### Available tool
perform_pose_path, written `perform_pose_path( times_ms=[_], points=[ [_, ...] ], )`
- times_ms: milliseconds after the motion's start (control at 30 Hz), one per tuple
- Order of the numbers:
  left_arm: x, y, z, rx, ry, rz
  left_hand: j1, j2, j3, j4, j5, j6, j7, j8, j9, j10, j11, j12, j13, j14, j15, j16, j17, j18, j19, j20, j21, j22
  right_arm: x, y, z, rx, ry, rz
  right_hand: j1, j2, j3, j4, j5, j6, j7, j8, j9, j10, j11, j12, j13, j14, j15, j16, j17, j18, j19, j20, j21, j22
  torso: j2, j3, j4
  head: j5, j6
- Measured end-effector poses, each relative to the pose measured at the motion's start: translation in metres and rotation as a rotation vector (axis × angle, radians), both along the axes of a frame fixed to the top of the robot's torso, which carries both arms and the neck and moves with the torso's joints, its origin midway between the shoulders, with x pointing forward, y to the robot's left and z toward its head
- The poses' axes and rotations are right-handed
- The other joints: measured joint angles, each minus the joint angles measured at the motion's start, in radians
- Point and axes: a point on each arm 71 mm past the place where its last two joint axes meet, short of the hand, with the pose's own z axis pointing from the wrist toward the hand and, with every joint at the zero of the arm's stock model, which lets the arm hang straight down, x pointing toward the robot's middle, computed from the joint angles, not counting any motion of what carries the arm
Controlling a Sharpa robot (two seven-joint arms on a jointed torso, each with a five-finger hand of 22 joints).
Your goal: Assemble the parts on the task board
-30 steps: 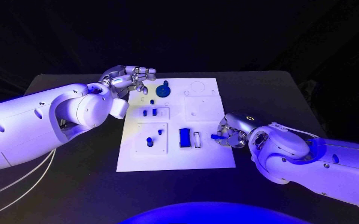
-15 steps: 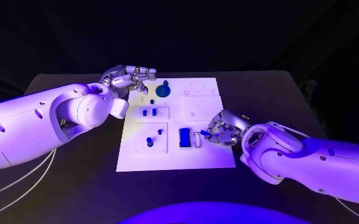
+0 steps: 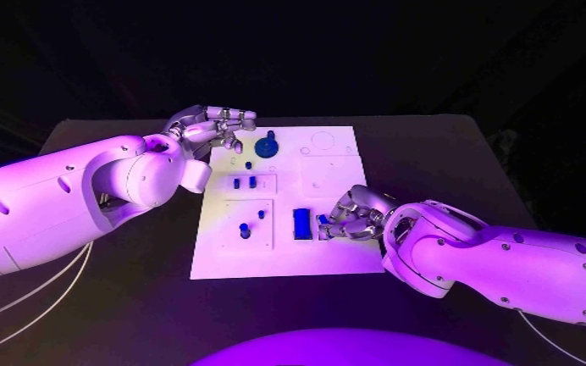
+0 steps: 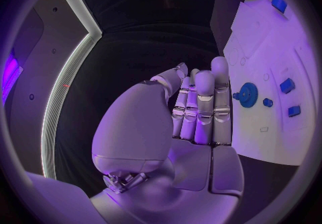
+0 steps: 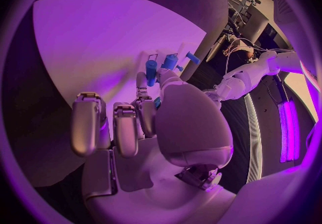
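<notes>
The white task board [image 3: 329, 175] lies in the middle of the black table. My right hand [image 3: 351, 215] hovers over its near right part, just right of the upright blue block [image 3: 301, 224], and pinches a small blue part [image 3: 323, 220] between thumb and finger. The right wrist view shows that hand [image 5: 158, 127] with the blue part [image 5: 157, 103] at its fingertips above the board [image 5: 101, 36]. My left hand [image 3: 214, 127] hangs by the board's far left corner, empty, with its fingers [image 4: 201, 109] loosely bent. A blue gear [image 3: 267, 147] sits close to it.
Two small blue pieces [image 3: 245, 183] stand in a plate left of centre, and another blue piece [image 3: 245, 231] stands in the near left plate. Bare black table [image 3: 452, 154] surrounds the board. The left wrist view shows the gear [image 4: 247, 95] and board [image 4: 268, 127].
My right hand has moved left from the board's right edge to beside the blue block, carrying the small blue part. The left hand has stayed put.
</notes>
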Motion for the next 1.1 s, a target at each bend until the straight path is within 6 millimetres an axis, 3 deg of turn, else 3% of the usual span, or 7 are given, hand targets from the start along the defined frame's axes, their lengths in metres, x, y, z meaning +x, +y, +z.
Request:
perform_pose_path(
  times_ms=[633, 867, 1100],
  points=[
    [-0.0002, -0.0002, 0.0002, 0.0, 0.001, -0.002, 0.0, 0.0, 0.0, 0.0, 0.0, 0.0, 0.0, 0.0, 0.0, 0.0, 0.0, 0.0, 0.0, 0.0, 0.0, 0.0, 0.0, 0.0, 0.0, 0.0, 0.0, 0.0, 0.0018, 0.004, -0.0053, -0.006, 0.036, -0.006, -0.066, 0.004, -0.048, 0.002, 0.001, 0.009, -0.002, 0.008, 0.011, 0.003, -0.004, 0.01, 0.001, 0.004, -0.004, 0.0, 0.0, 0.0, 0.0, 0.0, 0.003, 0.001, 0.0, 0.001, -0.0014, 0.007, -0.003],
    [-0.0002, 0.0001, 0.0, 0.001, 0.001, -0.002, 0.0, 0.0, 0.0, 0.0, 0.0, 0.0, 0.0, 0.0, 0.0, 0.0, 0.0, 0.0, 0.001, 0.0, 0.0, 0.0, 0.0, 0.0, 0.0, 0.0, 0.0, 0.0, 0.0018, 0.0042, -0.0053, -0.008, 0.033, -0.005, -0.14, 0.008, -0.115, 0.002, -0.132, 0.009, -0.002, 0.012, 0.019, 0.003, -0.004, 0.01, 0.001, 0.004, -0.004, 0.0, 0.001, 0.0, 0.002, -0.003, 0.003, 0.001, 0.0, 0.001, -0.0016, 0.004, -0.002],
    [-0.0001, 0.0006, -0.0001, 0.001, 0.002, -0.001, 0.0, 0.0, 0.0, 0.0, 0.0, 0.0, 0.0, 0.0, 0.0, 0.0, 0.0, 0.0, 0.001, 0.0, 0.0, 0.0, 0.0, 0.0, 0.0, 0.0, 0.0, 0.0, 0.0009, 0.0033, -0.0043, -0.009, 0.025, -0.001, -0.145, 0.01, -0.126, 0.003, -0.14, 0.009, -0.002, 0.011, 0.021, 0.003, -0.004, 0.01, 0.001, 0.004, -0.004, 0.0, 0.001, 0.0, 0.002, -0.002, 0.003, 0.001, 0.0, 0.001, -0.0015, 0.003, -0.004]
  ],
)
